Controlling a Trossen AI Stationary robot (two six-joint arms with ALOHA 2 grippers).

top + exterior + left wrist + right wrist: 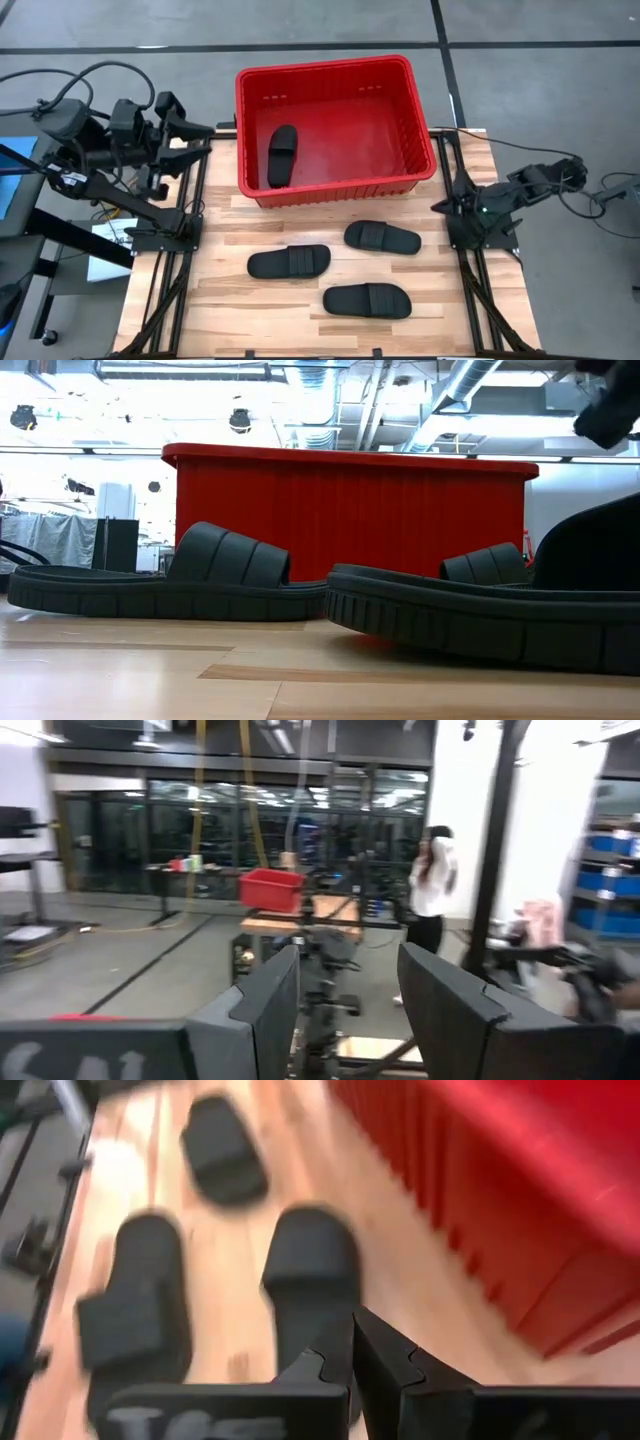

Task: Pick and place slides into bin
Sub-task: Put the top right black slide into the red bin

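The red bin [420,110] stands at the table's far middle, with one black slide [282,155] lying flat on its floor at the left. Three more black slides lie sole-down on the table in front of the bin: one left [289,262], one right [382,238], one nearest [366,300]. My left gripper [200,135] hangs open and empty off the table's far left edge, pointing into the room [345,1010]. My right gripper [440,206] is shut and empty at the table's right edge, by the bin's near right corner, pointing toward the slides [352,1355].
Black metal frame rails [170,240] run along the table's left and right sides. In the low view the bin's wall [350,510] rises behind the slides [150,585]. A person [432,885] stands far off in the room, to the right of another table with a red bin.
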